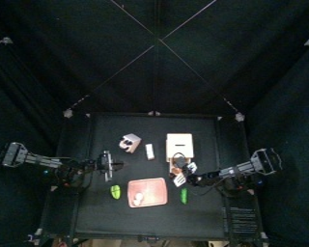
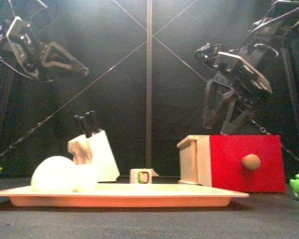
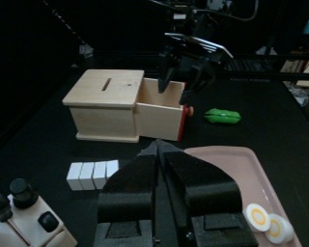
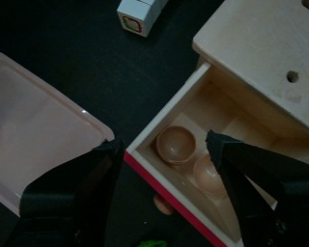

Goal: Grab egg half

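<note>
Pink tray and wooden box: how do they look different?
The pink tray is flat and low, while the wooden box stands tall. The pink tray is open on top, with white egg pieces lying in it. The wooden box has a closed top with a slot, and its red-fronted drawer is pulled out. Both sit on the black table.

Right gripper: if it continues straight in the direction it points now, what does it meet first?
Probably the open drawer: the right gripper, open, points into it, toward a small rounded piece inside.
</note>
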